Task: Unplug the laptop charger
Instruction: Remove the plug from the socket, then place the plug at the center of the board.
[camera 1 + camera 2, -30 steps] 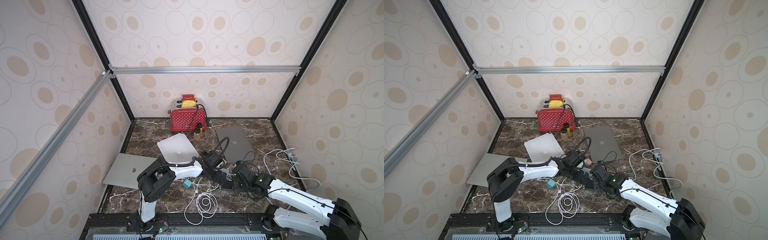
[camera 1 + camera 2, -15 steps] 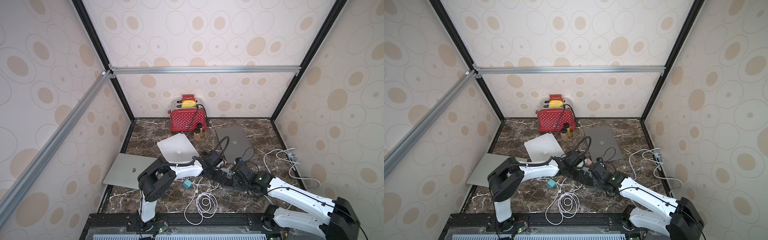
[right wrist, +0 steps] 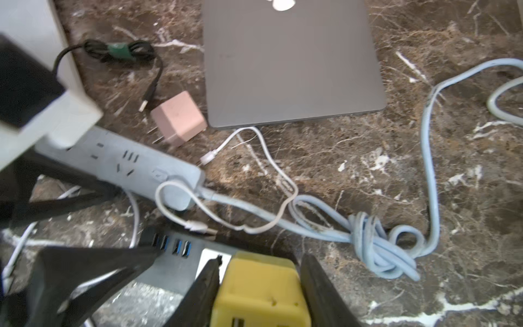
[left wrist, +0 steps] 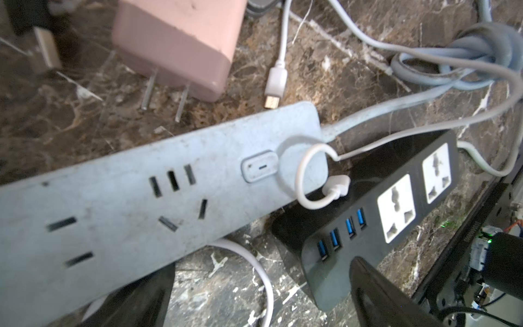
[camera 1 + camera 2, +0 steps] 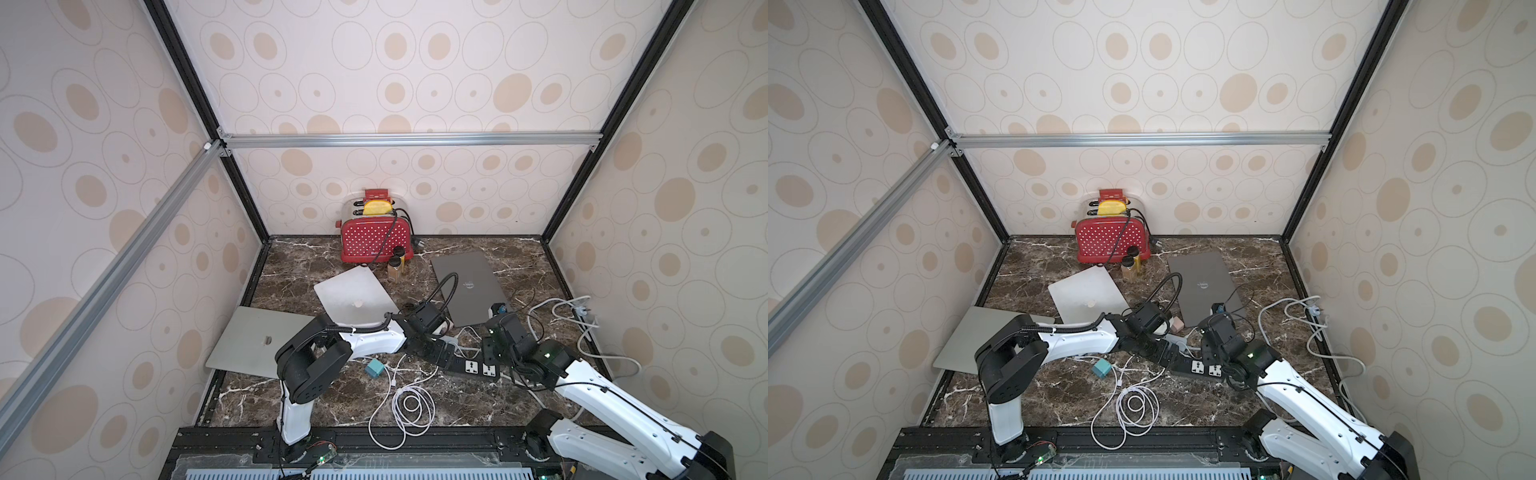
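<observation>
Gripping the yellow charger [image 3: 260,294], prongs hidden so its heading is unclear, the right gripper [image 3: 261,262] sits at the right end of the black power strip [image 5: 469,366] lying left-to-right, while the left gripper [image 4: 259,269] gapes wide at the grey strip [image 4: 141,212], a pink adapter [image 3: 178,121] on its far side.

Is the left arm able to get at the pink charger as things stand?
Probably yes: the left hand is open and the pink charger lies loose just beyond, uncovered; only the grey power strip lies between.
</observation>
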Robot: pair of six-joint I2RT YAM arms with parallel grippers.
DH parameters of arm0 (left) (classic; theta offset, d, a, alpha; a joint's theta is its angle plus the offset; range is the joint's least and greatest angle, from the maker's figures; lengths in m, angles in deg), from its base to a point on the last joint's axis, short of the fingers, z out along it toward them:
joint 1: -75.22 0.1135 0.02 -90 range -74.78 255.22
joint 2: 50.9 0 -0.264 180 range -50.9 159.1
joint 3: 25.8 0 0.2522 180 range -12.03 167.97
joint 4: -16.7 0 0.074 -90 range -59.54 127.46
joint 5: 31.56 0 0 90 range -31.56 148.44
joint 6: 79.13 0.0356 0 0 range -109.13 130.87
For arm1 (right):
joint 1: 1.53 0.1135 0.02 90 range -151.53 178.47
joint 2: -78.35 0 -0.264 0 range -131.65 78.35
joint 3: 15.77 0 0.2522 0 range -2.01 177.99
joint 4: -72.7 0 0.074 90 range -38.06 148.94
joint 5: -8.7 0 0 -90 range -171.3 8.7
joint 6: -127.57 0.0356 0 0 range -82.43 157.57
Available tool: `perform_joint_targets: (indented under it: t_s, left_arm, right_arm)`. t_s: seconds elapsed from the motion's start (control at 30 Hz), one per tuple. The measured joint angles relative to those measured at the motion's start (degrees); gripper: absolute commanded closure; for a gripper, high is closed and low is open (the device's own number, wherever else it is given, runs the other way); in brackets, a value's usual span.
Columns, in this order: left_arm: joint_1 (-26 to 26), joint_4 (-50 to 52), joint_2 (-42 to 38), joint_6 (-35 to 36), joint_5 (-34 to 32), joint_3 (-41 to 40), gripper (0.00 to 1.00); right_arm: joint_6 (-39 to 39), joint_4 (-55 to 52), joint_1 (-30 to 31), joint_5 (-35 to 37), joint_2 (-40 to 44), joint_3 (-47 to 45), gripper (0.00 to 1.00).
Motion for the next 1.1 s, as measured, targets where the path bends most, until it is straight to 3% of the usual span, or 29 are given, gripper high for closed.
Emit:
perform_joint_targets:
  t_s: [0.13,0.47,0.73,1.1]
  left_arm:
    - [0.0,0.5,-0.2,0.0,0.6,0.0,0.02]
    - [0.0,1.6,-0.6,0.0,1.6,-0.1,0.02]
    - [-0.1,2.8,-0.9,0.0,1.6,-0.1,0.02]
    - [-0.1,4.2,-4.0,0.5,0.4,-0.6,0.01]
  right_arm:
    - [-4.9,4.2,-7.7,-3.3,-4.5,0.0,0.88]
    - [-12.3,11.5,-17.2,-9.1,-15.1,0.0,0.87]
    - [-14.0,15.1,-19.1,-12.8,-22.8,0.4,0.84]
    - [-13.7,19.0,-19.3,-15.0,-24.2,0.5,0.80]
